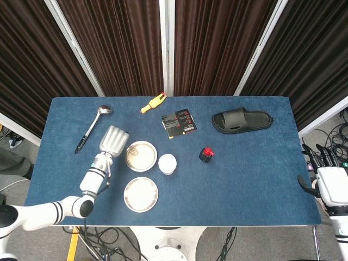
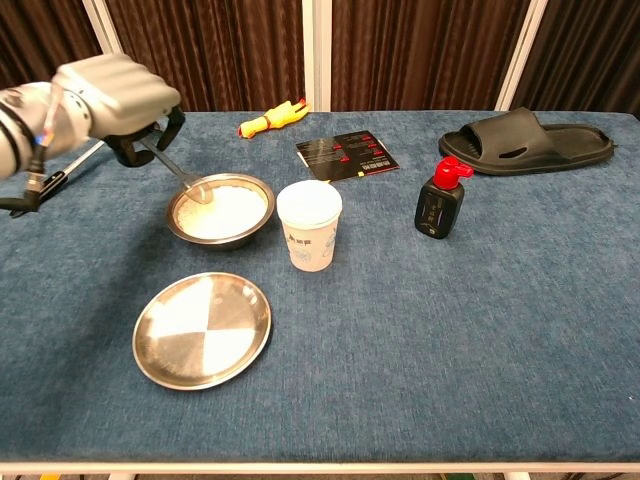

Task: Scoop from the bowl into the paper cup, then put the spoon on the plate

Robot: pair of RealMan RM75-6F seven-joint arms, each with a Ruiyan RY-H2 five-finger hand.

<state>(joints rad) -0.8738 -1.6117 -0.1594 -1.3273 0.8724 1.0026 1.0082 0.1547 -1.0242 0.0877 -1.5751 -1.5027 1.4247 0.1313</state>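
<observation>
grey left hand (image 2: 118, 92) grips the spoon (image 2: 182, 173), its tip dipped into the steel bowl (image 2: 250, 228) of white powder. just right stands the paper cup (image 2: 309, 225), with the plate (image 2: 203, 329) nearer the front edge. far right, the right hand (image 1: 329, 182) hangs beside the table (image 1: 250, 179), fingers spread, holding nothing.

You had a deep blue desk (image 2: 520, 330) under everything. The bowl (image 2: 220, 211) was silver with white filling, the plate (image 2: 203, 329) plain shiny silver. Your paper cup (image 2: 309, 225) was white with faint blue print. Behind it sat a yellow toy chicken (image 2: 270, 118), a black card (image 2: 346, 153) with red markings, a black slipper (image 2: 527, 139), and a black bottle (image 2: 441, 199) capped in red.
</observation>
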